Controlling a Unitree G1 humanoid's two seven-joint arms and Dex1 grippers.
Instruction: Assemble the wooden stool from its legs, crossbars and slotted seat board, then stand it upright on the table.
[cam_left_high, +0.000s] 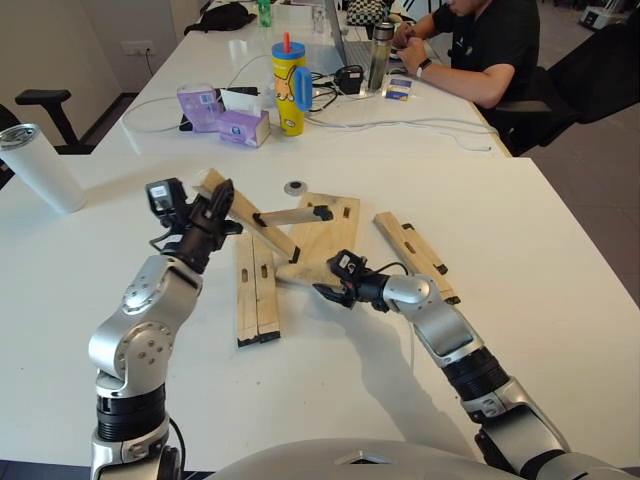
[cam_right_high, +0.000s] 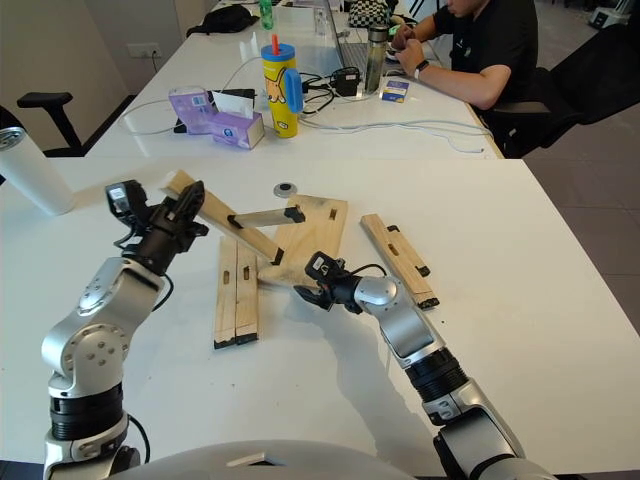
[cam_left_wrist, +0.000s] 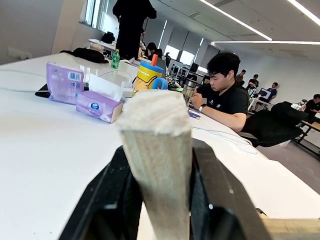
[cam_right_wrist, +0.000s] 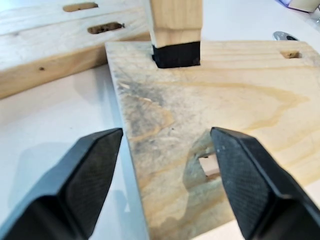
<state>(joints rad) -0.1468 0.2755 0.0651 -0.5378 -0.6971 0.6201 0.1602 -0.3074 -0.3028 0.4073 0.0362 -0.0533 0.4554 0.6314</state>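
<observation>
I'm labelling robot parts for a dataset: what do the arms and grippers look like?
Silver-grey arms with rounded joint housings and black ribbed bands. The left gripper and right gripper are black, with black cables at the wrists; the right's fingers have cross-hatched pads.

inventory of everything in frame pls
seat board: 1, pale wood, flat, table centre
leg: 1, pale wood, slanting from the left fingers down to the board
crossbar: 1, pale wood, juts from that leg
slotted legs: 2, pale wood, flat, left of board
slotted pieces: apparently 2, pale wood, right of board
disc: 1, grey, beyond board
tumbler: 1, white, left edge
cup: 1, yellow, far table
tissue packs: 2, purple, beside cup
left gripper: fingers shut on leg
right gripper: fingers open astride board corner
</observation>
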